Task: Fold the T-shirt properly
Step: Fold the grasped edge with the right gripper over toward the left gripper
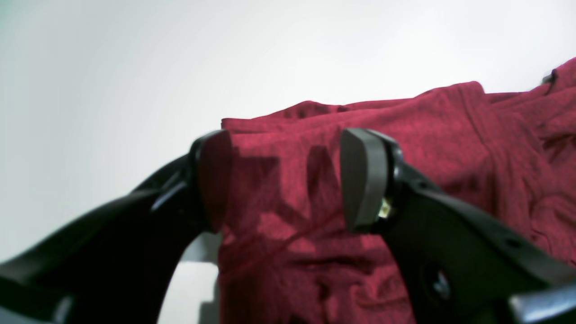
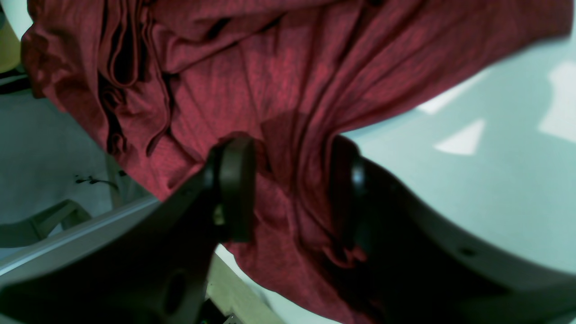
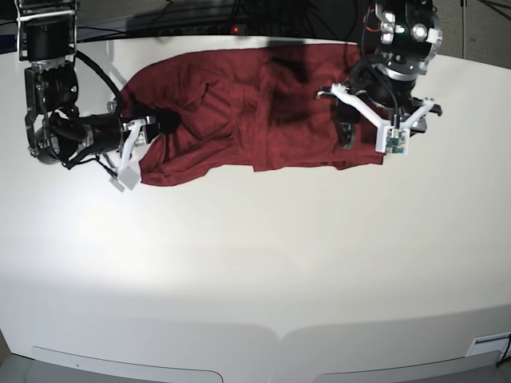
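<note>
surface: white table (image 3: 255, 263)
t-shirt (image 3: 239, 112): maroon, rumpled, spread out
left gripper (image 1: 288, 180): wide, over cloth
right gripper (image 2: 292, 189): wide, cloth between fingers

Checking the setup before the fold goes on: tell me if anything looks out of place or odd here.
The T-shirt is not spread flat: it lies crumpled in a long band across the far side of the table, bunched into deep folds near the right claw. The left claw stands open over its other end. No damage shows.

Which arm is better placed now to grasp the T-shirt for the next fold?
Probably right: the right claw straddles a bunched fold of the T-shirt at its edge, ready to close. The left claw is open over flatter cloth.
</note>
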Robot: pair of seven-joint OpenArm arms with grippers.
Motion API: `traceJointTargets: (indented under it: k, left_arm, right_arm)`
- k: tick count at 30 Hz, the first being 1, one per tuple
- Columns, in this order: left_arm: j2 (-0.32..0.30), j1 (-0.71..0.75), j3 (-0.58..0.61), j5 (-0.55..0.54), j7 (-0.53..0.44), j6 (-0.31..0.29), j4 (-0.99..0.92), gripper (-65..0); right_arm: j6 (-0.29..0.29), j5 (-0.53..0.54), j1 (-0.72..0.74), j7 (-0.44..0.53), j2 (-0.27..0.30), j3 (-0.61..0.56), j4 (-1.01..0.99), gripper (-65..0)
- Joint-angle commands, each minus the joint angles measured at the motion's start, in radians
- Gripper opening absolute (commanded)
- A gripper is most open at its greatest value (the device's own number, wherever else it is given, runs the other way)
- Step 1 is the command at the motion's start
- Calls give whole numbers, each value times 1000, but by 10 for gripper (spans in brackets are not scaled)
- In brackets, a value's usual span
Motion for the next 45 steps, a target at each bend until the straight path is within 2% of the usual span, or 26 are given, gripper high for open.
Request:
traceJointTargets:
  k: [1, 4, 8, 10, 13, 17, 21, 25, 29, 31, 34, 40, 42, 45]
  left_arm:
    - [2, 0, 1, 0, -26, -3, 18, -281]
    - [2, 0, 1, 0, -26, -3, 18, -281]
    - [2, 0, 1, 1, -26, -3, 18, -281]
    - [2, 0, 1, 1, -26, -3, 18, -281]
    - [2, 1, 0, 2, -24, -3, 18, -281]
    - [2, 1, 0, 35, -15, -3, 18, -281]
    - [1, 0, 0, 46, -11, -3, 18, -281]
    - [-2, 0, -1, 47, -10, -3, 18, -281]
    - [-21, 1, -1, 87, -10, -3, 18, -281]
    - [-35, 1, -8, 88, -6, -3, 18, -281]
    - [-40, 1, -40, 87, -3, -3, 18, -282]
    - [-40, 51, -163, 87, -23, -5, 18, -302]
    - [-40, 88, -206, 85, -67, -29, 18, -322]
    - [-40, 146, -271, 30, -124, -110, 18, -338]
  right_arm:
    - [-6, -29, 3, -26, 11, 0, 4, -429]
    - [-6, -28, 3, -26, 11, 0, 4, -500]
    - [-6, -28, 3, -26, 11, 0, 4, -650]
    - [-6, -29, 3, -26, 12, 0, 4, -650]
    - [-6, -28, 6, 59, 26, 2, 5, -650]
    - [-6, -21, 12, 114, 75, 10, 29, -650]
    - [-6, -12, 11, 127, 124, 16, 90, -650]
    - [-6, 93, 11, 98, 132, 15, 159, -650]
    - [-6, 233, 5, 17, 123, 14, 260, -650]
    - [-6, 271, 2, -20, 105, 14, 324, -650]
    - [-6, 266, 3, -26, 47, 14, 429, -650]
    - [-6, 193, 3, -26, -130, 13, 597, -650]
    - [-6, 175, 3, -26, -181, 12, 608, -650]
    - [-6, 154, 3, -26, -249, -14, 608, -650]
